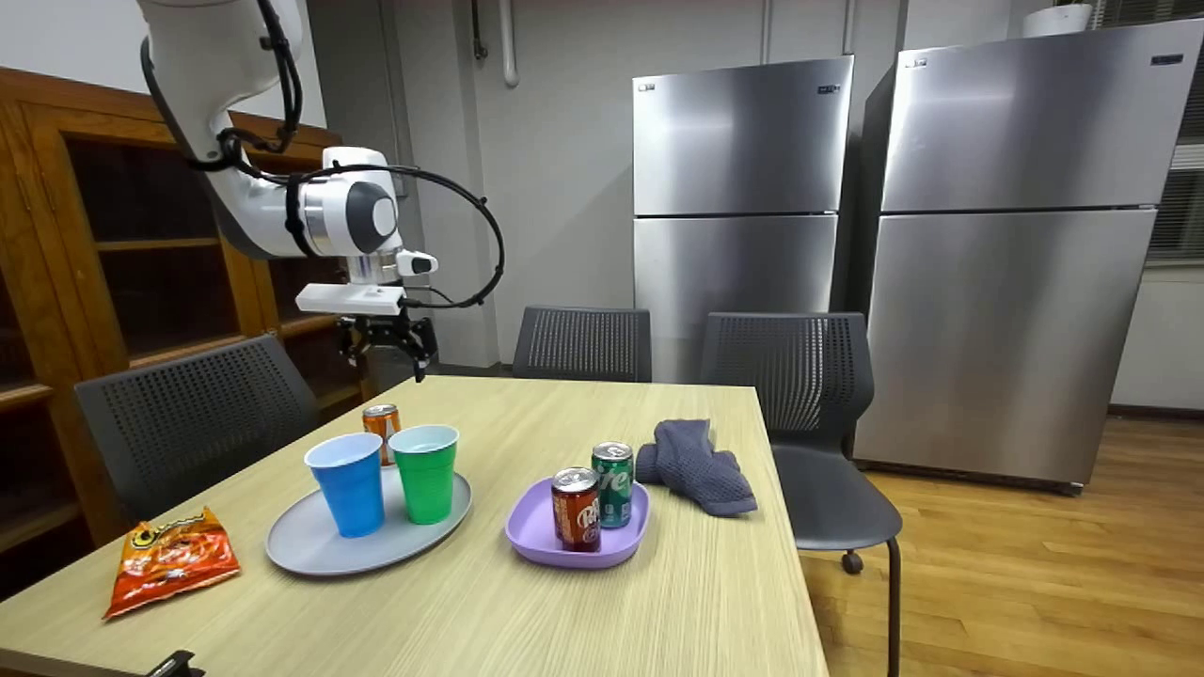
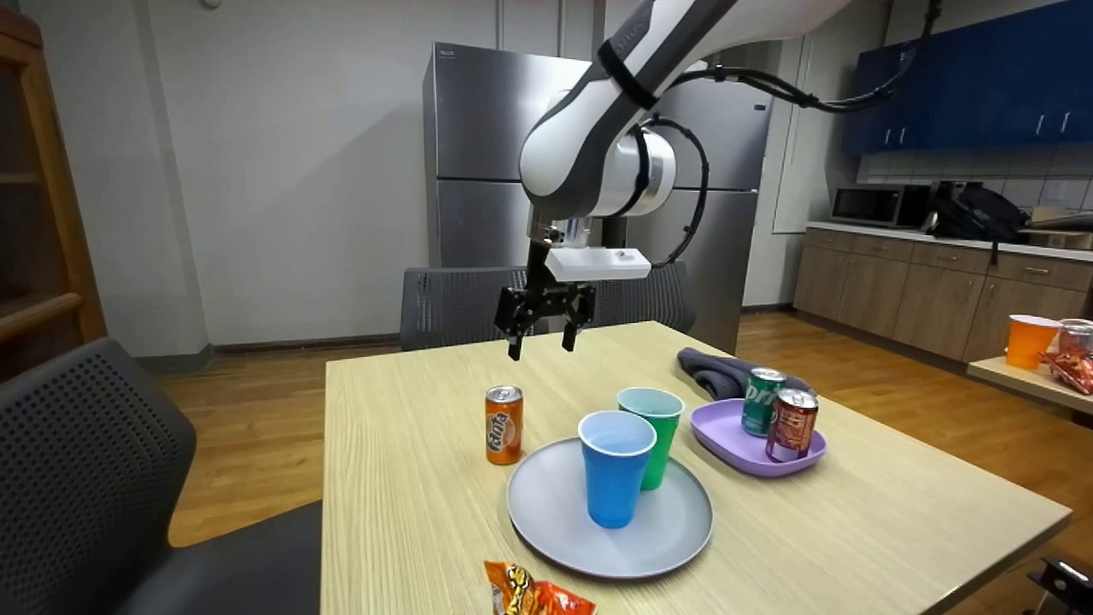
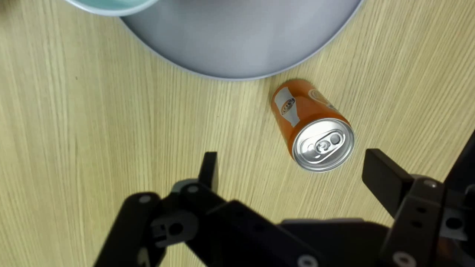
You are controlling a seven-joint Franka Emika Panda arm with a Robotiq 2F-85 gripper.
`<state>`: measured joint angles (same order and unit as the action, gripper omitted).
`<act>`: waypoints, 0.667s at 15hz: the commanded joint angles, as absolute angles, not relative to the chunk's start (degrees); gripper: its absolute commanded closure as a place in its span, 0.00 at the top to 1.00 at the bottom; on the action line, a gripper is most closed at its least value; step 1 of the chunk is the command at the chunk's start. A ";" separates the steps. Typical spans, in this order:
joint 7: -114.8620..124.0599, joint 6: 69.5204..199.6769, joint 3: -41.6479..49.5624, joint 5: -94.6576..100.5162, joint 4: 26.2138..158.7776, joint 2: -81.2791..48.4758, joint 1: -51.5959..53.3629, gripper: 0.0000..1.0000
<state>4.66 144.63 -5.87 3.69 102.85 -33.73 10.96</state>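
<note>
So we're looking at an orange Fanta can, and it's standing upright on the pale wood-grain table, a bit left of and below the middle of an exterior view. In the wrist view it's sitting right of center and we're seeing it from above. The gripper is hovering above the table near the can but apart from it, with its fingers standing really wide apart and gripping nothing. Just beside the can, a gray plate is carrying a blue cup and a green cup, both standing upright. Further out, toward the bottom center of an exterior view, a purple tray is holding a Dr Pepper can and a green Sprite can. We're also spotting a dark cloth that's lying crumpled next to the tray, plus a red-orange snack bag that's lying at lower left. Around the table some dark chairs are standing, and two steel fridges are filling the upper right.
</note>
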 commanded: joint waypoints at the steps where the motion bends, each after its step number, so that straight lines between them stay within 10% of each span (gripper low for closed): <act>1: 1.82 139.72 -7.70 1.84 95.87 -37.85 10.76 1.00; 10: 1.71 134.00 -7.95 2.24 87.02 -44.71 12.15 1.00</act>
